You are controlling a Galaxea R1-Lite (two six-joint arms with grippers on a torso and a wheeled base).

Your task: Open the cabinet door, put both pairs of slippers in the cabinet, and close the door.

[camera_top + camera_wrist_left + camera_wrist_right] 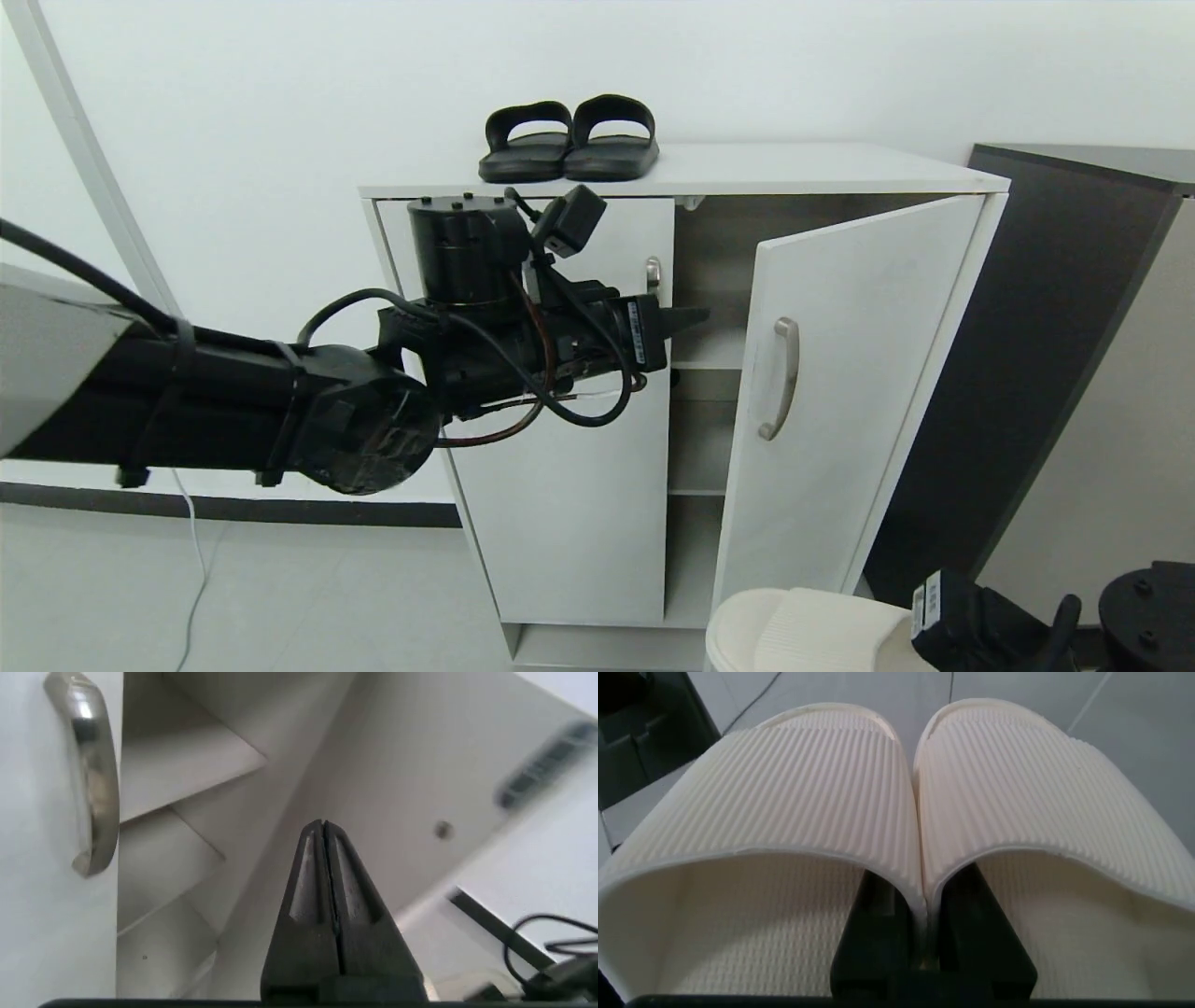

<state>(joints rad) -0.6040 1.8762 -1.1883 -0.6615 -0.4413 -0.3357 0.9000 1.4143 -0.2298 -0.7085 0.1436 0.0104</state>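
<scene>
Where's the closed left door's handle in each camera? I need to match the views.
Head view: closed left door's handle at the door's inner edge, just above the left gripper.
Left wrist view: on the door face, beside the cabinet shelves and that gripper.
Right wrist view: faces the cream slippers instead.
Shared landmark: the cabinet shelves.

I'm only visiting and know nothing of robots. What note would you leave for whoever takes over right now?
Left gripper: shut, empty, at the opening of the cabinet, beside the closed left door.
Right gripper: shut on the cream slippers, low before the cabinet.
Black slippers: on the cabinet top.
Done: right door open, cream pair gripped.
Left: both pairs onto the shelves, then close the door.
</scene>
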